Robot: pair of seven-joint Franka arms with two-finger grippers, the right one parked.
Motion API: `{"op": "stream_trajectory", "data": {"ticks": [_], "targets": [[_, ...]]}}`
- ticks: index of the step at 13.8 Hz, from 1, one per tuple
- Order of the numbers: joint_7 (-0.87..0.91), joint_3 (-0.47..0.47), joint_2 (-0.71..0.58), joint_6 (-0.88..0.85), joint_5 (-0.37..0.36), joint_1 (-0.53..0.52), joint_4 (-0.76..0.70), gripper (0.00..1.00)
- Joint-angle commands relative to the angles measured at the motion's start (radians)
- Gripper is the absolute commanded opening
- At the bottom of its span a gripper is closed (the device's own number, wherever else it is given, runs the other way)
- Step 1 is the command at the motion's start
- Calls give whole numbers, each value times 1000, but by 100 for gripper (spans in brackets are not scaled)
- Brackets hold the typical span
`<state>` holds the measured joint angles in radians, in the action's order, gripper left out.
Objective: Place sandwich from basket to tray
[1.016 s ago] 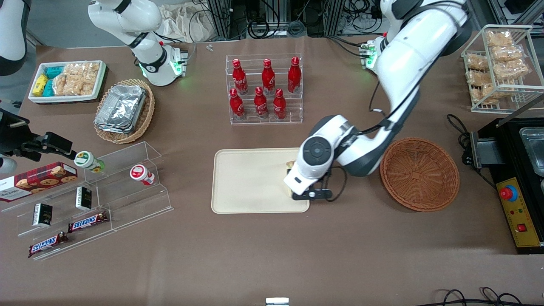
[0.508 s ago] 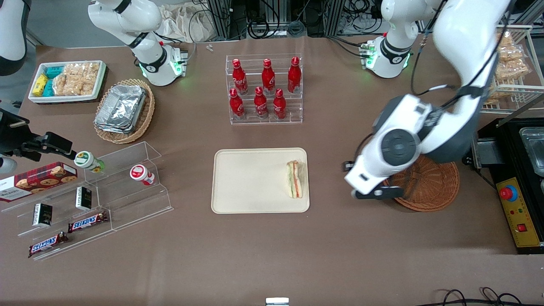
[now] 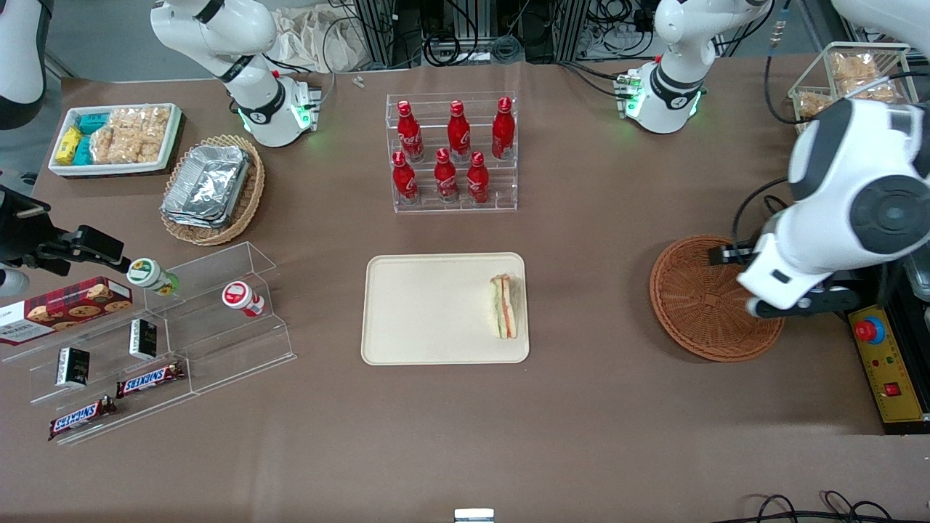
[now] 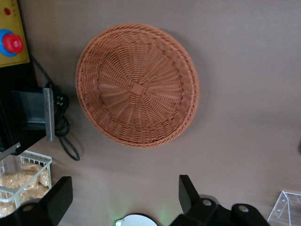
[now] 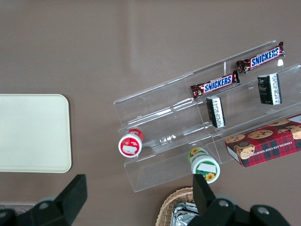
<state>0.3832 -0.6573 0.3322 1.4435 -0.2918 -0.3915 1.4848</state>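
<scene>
- Sandwich: lies on the tray, at the tray's edge nearest the basket; green and orange-red filling layers face up; nothing touches it.
- Tray: cream-beige, flat on the worktop, nearer the front camera than the bottle rack; bare apart from the sandwich.
- Basket: reddish-brown wicker, round, nothing inside; sits toward the working arm's end of the worktop, well apart from the tray, just beside a black control box with a red button.
- End effector: held above the basket's edge nearest the control box, clear of the wicker; fingers spread wide apart, holding nothing; the wrist view looks straight down into the basket.
- Bottle rack: clear stepped stand with six red bottles, upright.
- Clear shelf: toward the parked arm's end; carries two cups, chocolate bars, small dark boxes and a biscuit box.
- Tan basket: holds silver foil containers, beside a white bin of snack packets.
- Wire rack: holds bagged snacks, toward the working arm's end.
</scene>
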Motion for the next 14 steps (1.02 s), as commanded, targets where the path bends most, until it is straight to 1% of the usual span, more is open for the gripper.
{"op": "stream_trajectory", "data": {"ticks": [1, 4, 8, 10, 11, 13, 14], "targets": [[-6, -8, -4, -26, 13, -9, -8, 100], [-7, -7, -13, -26, 11, -16, -5, 100], [-41, -13, -25, -18, 22, -84, 3, 100], [-66, 20, -27, -17, 42, -55, -5, 100], [-70, 106, -33, -14, 49, 13, -5, 100], [-107, 288, -71, 18, 136, 139, 0, 100], [-139, 365, -85, 26, 157, 196, 3, 100]]}}
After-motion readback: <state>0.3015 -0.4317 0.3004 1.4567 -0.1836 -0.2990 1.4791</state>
